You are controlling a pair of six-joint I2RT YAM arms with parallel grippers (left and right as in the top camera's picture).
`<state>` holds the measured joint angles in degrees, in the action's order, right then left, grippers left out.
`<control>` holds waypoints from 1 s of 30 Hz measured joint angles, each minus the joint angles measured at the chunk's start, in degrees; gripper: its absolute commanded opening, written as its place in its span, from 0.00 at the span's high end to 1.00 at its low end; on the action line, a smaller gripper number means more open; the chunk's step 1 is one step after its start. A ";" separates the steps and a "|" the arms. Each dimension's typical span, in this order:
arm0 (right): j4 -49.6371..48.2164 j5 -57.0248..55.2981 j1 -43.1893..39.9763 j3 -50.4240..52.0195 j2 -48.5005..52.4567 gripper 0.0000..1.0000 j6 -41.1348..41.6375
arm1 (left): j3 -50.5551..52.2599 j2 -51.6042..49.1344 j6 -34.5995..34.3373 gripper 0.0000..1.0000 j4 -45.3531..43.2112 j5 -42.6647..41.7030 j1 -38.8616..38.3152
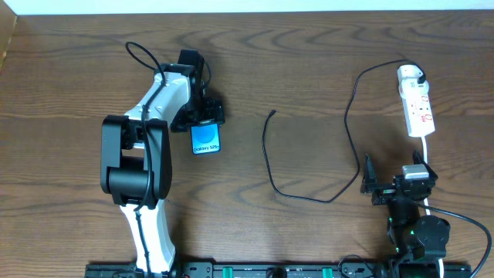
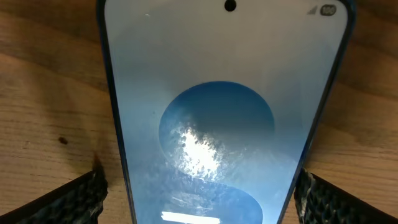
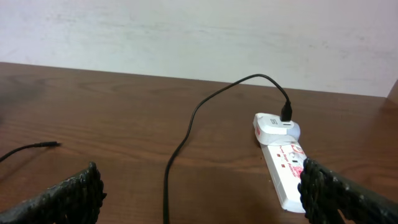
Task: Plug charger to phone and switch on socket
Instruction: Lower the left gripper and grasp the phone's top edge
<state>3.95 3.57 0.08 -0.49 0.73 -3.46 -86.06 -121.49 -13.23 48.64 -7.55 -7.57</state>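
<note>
The left pincer (image 2: pixel 198 196) stands open astride the phone (image 1: pixel 206 140) at the bench's (image 1: pixel 309 62) left, so I judge that securing the phone is in hand. Next, the open, empty right pincer (image 3: pixel 200 186) must fetch the charger's (image 1: pixel 265 150) plug tip (image 1: pixel 272 113), well apart mid-bench. The right wrist and overhead views show its white head seated in the socket (image 3: pixel 287 177).
</note>
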 measured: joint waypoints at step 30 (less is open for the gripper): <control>0.00 0.00 0.00 0.00 0.00 0.01 0.02 | 3.32 1.51 -4.63 0.02 -6.12 5.31 -3.74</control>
<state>3.95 3.57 0.08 -0.49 0.73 -3.44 -82.74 -119.98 -17.87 42.52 -2.24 -11.31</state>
